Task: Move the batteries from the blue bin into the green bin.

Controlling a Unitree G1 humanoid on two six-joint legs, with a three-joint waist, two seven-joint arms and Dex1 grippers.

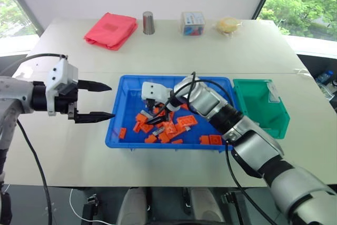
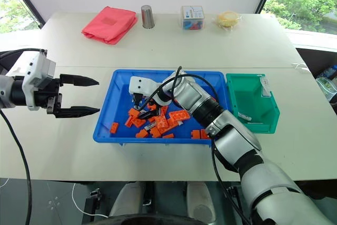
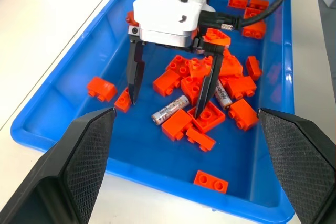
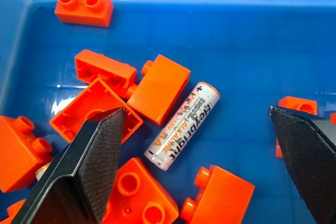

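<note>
Right wrist view: our right gripper spreads its fingers astride a battery among bricks; our left gripper, fingers spread, waits at the blue bin's nine o'clock.

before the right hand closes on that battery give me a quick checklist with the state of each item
1. Right hand open wide enough: ok, its fingers stand apart over the pile in the blue bin.
2. Battery between the fingers: ok in the right wrist view, it lies in the gap.
3. Battery free of the orange bricks: not ok, one brick lies against its side.
4. Fingers low enough to grip: cannot tell.
5. Green bin ready to receive: ok, upright beside the blue bin.
6. Left hand out of the way: ok, open, outside the blue bin's left rim.
</note>
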